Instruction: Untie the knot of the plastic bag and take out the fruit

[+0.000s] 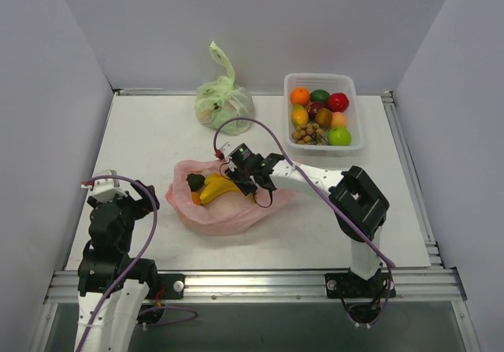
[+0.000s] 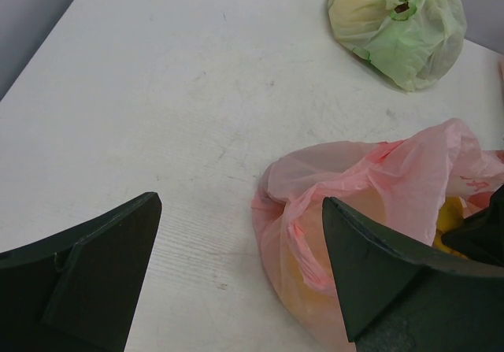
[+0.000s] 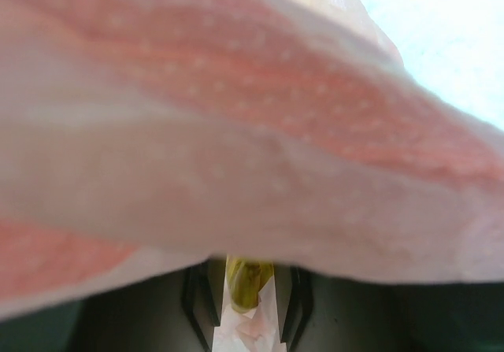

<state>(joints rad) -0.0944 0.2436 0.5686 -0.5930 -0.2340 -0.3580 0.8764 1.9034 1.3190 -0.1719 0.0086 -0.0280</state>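
Note:
The pink plastic bag (image 1: 228, 214) lies slumped mid-table with its mouth open; no knot shows. A yellow banana bunch (image 1: 216, 188) and a dark piece (image 1: 194, 182) of the fruit lie in the opening. My right gripper (image 1: 250, 180) reaches into the mouth. In the right wrist view pink plastic (image 3: 236, 131) drapes over the lens, and the jaws (image 3: 249, 305) stand narrow on the banana's yellow-green stem (image 3: 249, 285). My left gripper (image 1: 118, 188) hovers left of the bag, wide open (image 2: 241, 200) and empty, with the bag (image 2: 370, 179) by its right finger.
A tied pale green bag (image 1: 224, 100) stands at the back centre, also seen from the left wrist (image 2: 402, 29). A white basket (image 1: 323, 76) holding several fruits sits at the back right. Grey walls enclose the table on three sides.

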